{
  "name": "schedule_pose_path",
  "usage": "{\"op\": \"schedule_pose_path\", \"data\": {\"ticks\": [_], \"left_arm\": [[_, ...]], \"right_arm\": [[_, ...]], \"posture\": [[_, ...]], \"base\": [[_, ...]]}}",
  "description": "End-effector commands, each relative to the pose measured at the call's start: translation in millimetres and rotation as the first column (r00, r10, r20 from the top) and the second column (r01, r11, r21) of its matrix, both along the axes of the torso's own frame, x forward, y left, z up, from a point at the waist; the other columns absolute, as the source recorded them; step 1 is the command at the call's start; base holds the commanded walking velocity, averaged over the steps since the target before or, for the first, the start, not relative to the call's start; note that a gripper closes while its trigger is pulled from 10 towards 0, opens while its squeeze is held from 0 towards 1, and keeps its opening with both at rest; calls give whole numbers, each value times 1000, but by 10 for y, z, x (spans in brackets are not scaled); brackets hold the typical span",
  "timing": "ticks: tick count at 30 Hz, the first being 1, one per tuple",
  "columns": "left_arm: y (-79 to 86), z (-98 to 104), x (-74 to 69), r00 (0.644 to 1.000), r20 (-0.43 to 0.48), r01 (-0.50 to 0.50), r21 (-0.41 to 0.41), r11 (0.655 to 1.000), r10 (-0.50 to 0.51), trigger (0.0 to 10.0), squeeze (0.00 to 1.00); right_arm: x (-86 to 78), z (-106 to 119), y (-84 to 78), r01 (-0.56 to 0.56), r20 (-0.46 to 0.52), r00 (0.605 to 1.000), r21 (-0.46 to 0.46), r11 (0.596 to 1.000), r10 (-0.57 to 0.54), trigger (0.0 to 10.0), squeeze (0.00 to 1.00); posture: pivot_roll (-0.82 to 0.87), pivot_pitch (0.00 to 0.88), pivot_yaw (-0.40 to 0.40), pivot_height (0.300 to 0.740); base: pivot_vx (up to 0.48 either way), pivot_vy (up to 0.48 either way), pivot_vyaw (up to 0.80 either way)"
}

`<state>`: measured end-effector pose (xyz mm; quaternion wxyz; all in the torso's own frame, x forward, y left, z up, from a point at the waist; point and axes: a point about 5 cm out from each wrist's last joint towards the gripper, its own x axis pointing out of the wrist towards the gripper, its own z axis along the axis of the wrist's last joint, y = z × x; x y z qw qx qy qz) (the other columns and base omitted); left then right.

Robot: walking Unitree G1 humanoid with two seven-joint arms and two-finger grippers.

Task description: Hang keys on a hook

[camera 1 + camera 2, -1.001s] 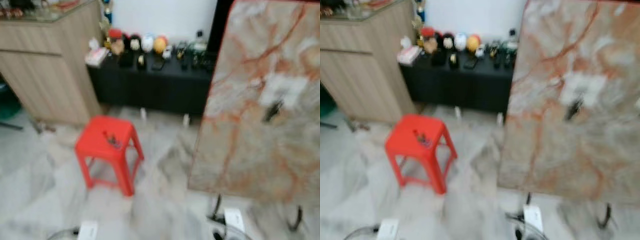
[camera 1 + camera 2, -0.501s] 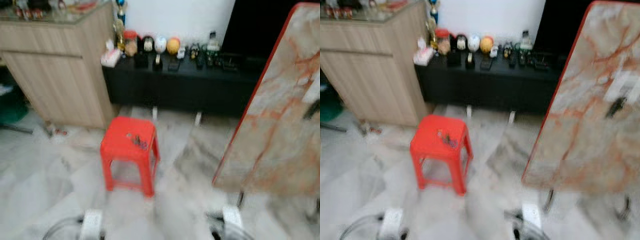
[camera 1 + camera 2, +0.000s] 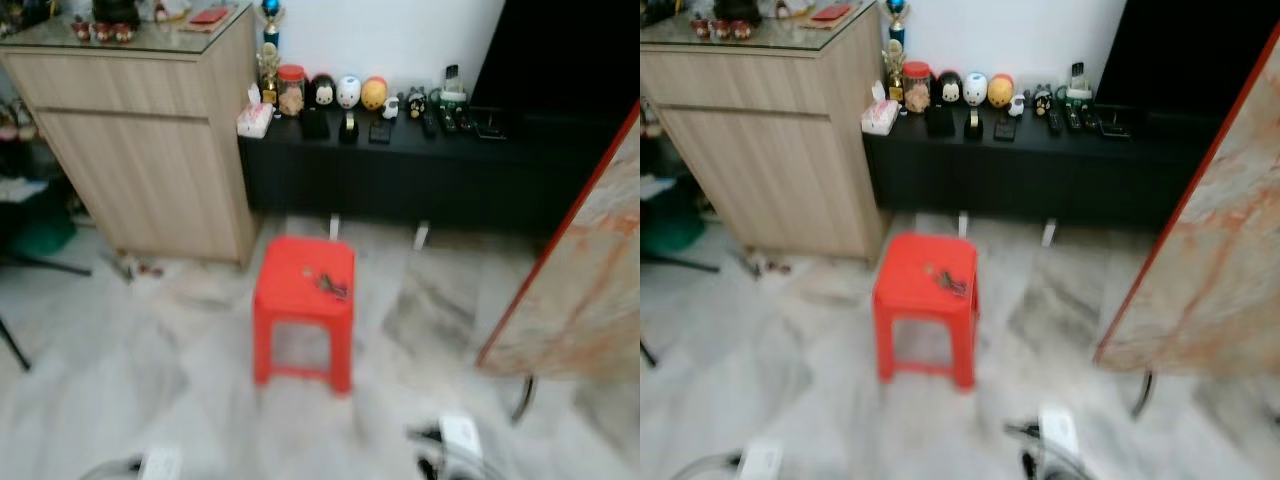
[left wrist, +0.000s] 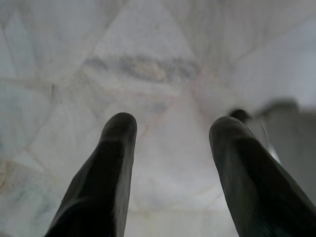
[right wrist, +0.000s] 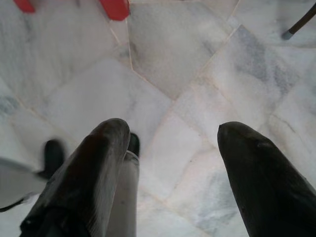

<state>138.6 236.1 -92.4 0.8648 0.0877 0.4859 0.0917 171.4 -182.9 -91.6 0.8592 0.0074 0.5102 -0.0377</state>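
the keys (image 3: 330, 284) on the red stool (image 3: 300, 300) are a small blurred smudge; the marble board (image 3: 590, 300) at three o'clock is cut off.

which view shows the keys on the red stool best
The left eye view: the keys lie as a small dark cluster on the red stool, slightly sharper there. The right eye view shows the same, blurrier. The right wrist view catches the stool's feet; the left wrist view shows floor.

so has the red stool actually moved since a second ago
No. The red stool keeps its place against the wooden cabinet and black console; the whole picture shifted, so the camera turned.
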Motion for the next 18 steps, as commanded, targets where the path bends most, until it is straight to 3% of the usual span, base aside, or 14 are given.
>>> {"op": "schedule_pose_path", "data": {"ticks": [1, 18], "left_arm": [[61, 16, -2, 1000, 2, 2, 12, 1000, -2, 10000, 0], [-58, 1, 28, 1000, 25, 13, -22, 1000, -12, 10000, 0]], "right_arm": [[60, 23, 39, -4, 17, 1000, 6, 1000, 4, 10000, 0], [41, 14, 46, -9, 14, 1000, 4, 1000, 9, 10000, 0]], "posture": [[-24, 0, -69, 740], [-24, 0, -62, 740]], "base": [[0, 0, 0], [0, 0, 0]]}}
